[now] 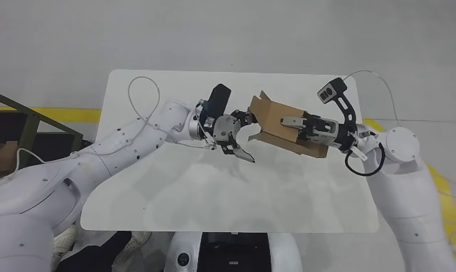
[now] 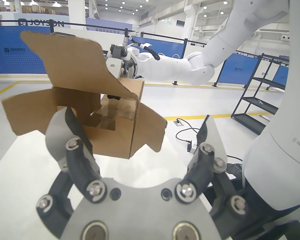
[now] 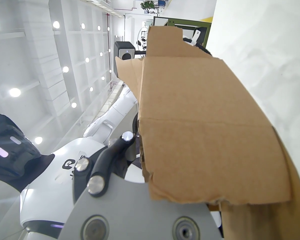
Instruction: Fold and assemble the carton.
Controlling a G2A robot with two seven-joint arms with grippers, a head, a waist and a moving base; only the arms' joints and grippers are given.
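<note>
Carton (image 1: 273,114), flaps splayed, is clamped at one wall by our right gripper (image 1: 293,124); our left gripper (image 1: 246,138) hangs beside it, fingers (image 2: 56,131) spread.

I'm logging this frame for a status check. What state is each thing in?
carton: on its side, end flaps splayed open, not yet folded.
left gripper: jaws open, empty, facing the carton's open end.
right gripper: jaws shut on the carton's wall.
</note>
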